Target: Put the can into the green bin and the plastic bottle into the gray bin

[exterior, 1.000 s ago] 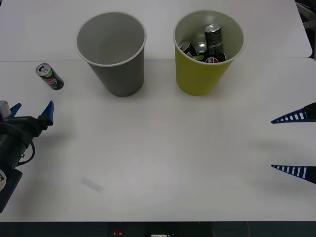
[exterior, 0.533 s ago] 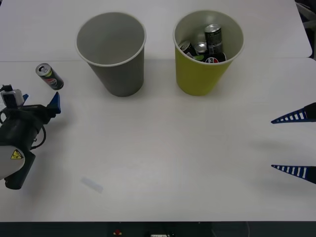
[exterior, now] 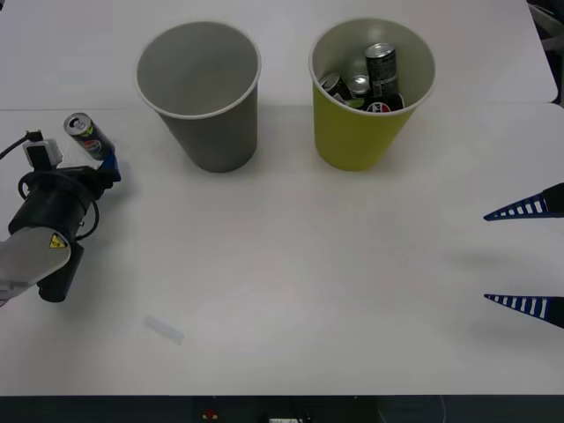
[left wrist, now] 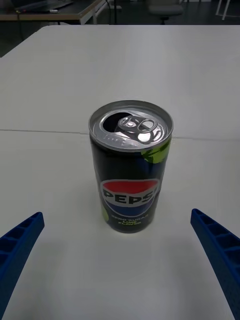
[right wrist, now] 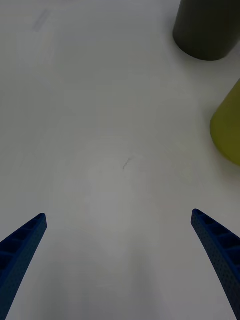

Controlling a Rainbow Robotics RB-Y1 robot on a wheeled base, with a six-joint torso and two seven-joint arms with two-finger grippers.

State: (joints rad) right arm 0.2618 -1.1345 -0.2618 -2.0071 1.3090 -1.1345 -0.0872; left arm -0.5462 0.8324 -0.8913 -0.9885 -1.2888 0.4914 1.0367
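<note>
The left gripper (exterior: 104, 167) is sitting low over the table (exterior: 291, 264) at its left side, fingers spread wide and holding nothing. In the left wrist view its two blue fingers (left wrist: 20, 245) are standing far apart at the corners, and the can (left wrist: 131, 165) is standing upright on the table beyond them, centred on the gap but not between the tips. From the front the can (exterior: 88, 137) is showing just beyond the gripper's tip, near it; whether they are touching I cannot tell. Its silver top with the pull tab is facing up, and the round red-white-blue logo is facing the left wrist camera.

To the right of the can, the gray bin (exterior: 201, 92) is standing upright, its inside bare. Beside that, the green bin (exterior: 366, 88) is standing upright too, with several cans (exterior: 374, 79) lying in it.

The right gripper (exterior: 527, 256) is waiting at the table's right edge, well apart from both bins, its fingers (right wrist: 220, 250) also wide apart and gripping nothing. In its wrist view the bases of the gray bin (right wrist: 207, 27) and green bin (right wrist: 227, 130) are showing ahead.
</note>
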